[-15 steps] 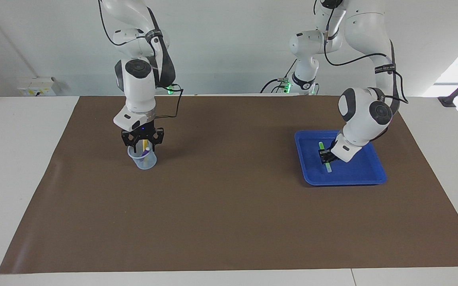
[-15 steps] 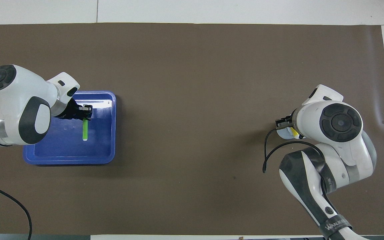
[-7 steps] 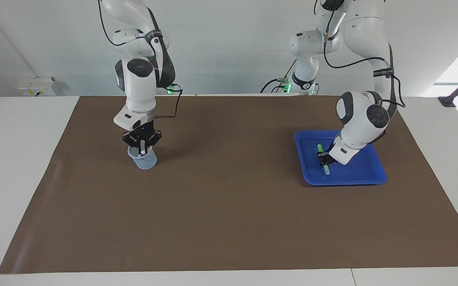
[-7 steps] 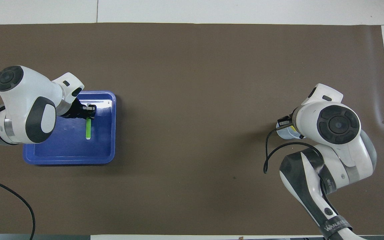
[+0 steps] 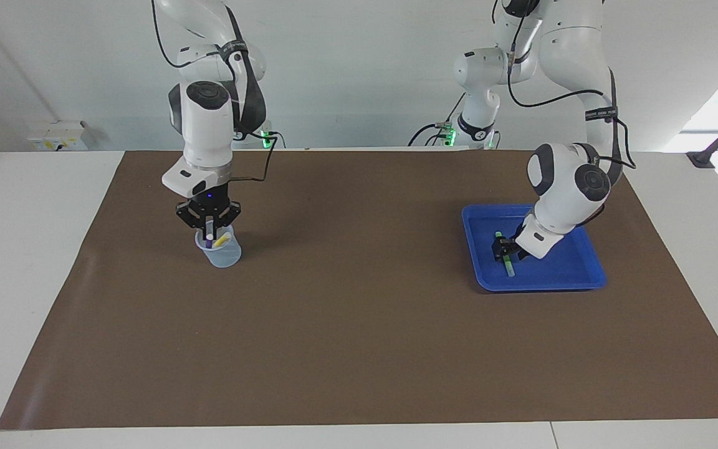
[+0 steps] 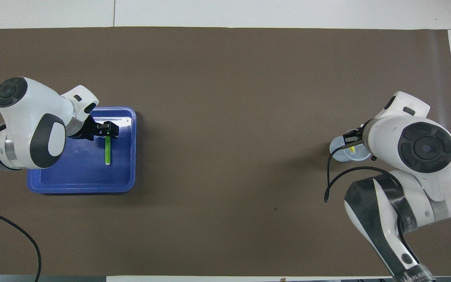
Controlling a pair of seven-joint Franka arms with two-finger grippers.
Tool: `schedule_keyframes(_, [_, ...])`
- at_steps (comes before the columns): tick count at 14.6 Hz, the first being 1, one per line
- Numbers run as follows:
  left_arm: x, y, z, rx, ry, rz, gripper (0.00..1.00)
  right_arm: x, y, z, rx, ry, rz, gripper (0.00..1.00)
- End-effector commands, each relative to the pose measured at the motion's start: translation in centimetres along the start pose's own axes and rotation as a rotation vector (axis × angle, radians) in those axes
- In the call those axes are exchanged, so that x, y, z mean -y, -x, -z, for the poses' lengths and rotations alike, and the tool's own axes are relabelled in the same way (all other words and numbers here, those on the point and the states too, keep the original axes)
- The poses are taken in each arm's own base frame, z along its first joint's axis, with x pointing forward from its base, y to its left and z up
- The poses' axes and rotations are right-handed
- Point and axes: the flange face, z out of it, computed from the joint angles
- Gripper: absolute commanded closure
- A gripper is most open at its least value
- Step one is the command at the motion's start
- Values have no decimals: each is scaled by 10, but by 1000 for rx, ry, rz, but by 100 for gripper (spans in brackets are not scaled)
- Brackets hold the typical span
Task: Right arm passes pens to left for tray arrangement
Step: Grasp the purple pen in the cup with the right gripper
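The blue tray [image 5: 558,275] [image 6: 73,181] lies toward the left arm's end of the table. In it lies the green pen [image 5: 510,267] [image 6: 108,153]. My left gripper [image 5: 500,247] [image 6: 107,130] is low in the tray, open, with its fingers on either side of the end of the pen farther from the robots. A clear cup [image 5: 223,254] [image 6: 337,150] stands toward the right arm's end, with the yellow pen [image 5: 222,239] [image 6: 351,149] leaning in it. Just above the cup my right gripper [image 5: 209,226] [image 6: 351,138] is shut on the purple pen [image 5: 209,236], whose lower part is still inside the cup.
A brown mat [image 5: 359,337] covers most of the white table. My two white arms with green-lit bases [image 5: 459,134] stand at the robots' end. A black cable [image 6: 329,184] hangs from the right arm beside the cup.
My right gripper closed on the purple pen in the cup and has risen a little. My left gripper opened, and the green pen now lies free in the tray.
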Motion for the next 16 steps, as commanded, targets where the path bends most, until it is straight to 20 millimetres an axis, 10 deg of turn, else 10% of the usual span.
schedule_keyframes(1, [4, -3, 0, -7, -13, -9, 0, -23, 2, 45, 14, 36, -9, 100])
schedule_keyframes(6, [3, -3, 7, 24, -14, -6, 0, -32, -23, 111, 7, -91, -120, 100])
schedule_keyframes(10, [-5, -2, 56, 91, -10, 7, 0, -21, -39, 120, 4, -309, -284, 100])
schedule_keyframes(16, [-31, 26, 157, 125, 69, 273, 0, 55, -56, 144, 156, -650, -953, 100])
